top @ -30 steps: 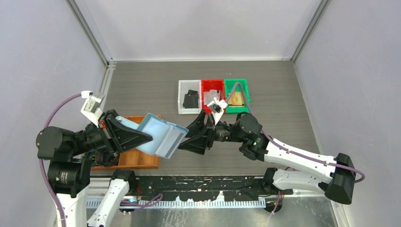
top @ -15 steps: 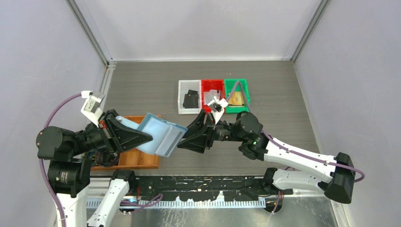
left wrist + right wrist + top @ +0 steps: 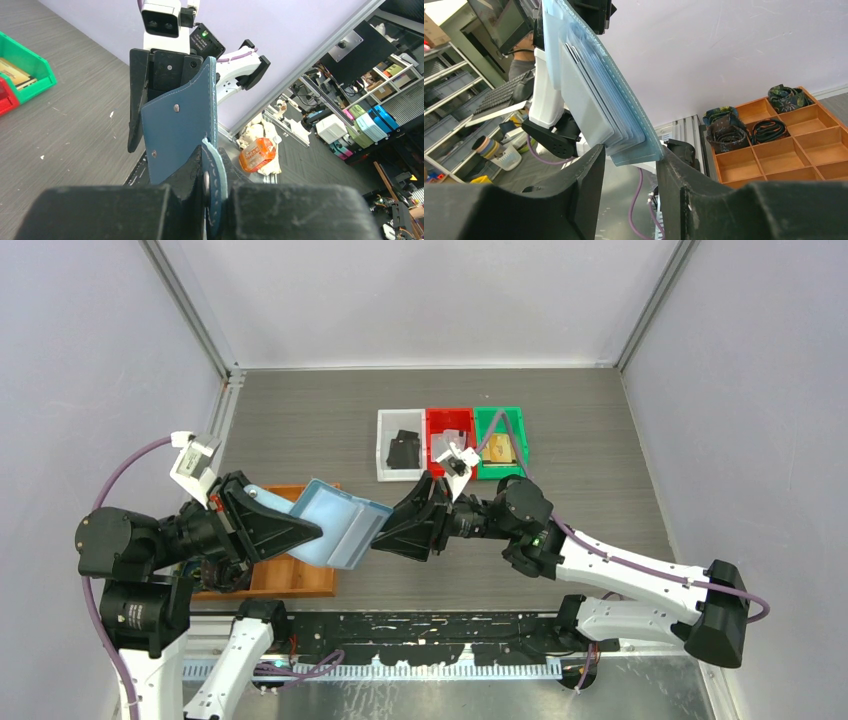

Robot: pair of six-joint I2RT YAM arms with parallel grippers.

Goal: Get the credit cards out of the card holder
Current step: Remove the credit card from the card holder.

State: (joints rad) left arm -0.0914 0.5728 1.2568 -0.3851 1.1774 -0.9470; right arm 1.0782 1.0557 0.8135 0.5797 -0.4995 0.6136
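Note:
The teal-blue card holder [image 3: 338, 524] hangs open in the air over the table's near edge. My left gripper [image 3: 308, 531] is shut on its snap-tab end [image 3: 214, 175], and its dark outer face [image 3: 177, 122] is upright. My right gripper [image 3: 383, 536] is open, with a jaw on either side of the holder's free corner [image 3: 636, 150]. Pale stacked layers [image 3: 579, 100] sit in its inner pockets; I cannot tell cards from pocket flaps. A black card [image 3: 404, 450] lies in the white bin and a pale grey card [image 3: 447, 445] in the red bin.
White [image 3: 383, 430], red [image 3: 433, 418] and green [image 3: 518, 425] bins stand side by side mid-table; the green one holds a tan card. A brown wooden compartment tray [image 3: 295, 580] with rolled belts [image 3: 769, 131] sits under the left arm at the near left.
My right gripper has closed partway around the holder's free corner. The left gripper and holder have stayed in place.

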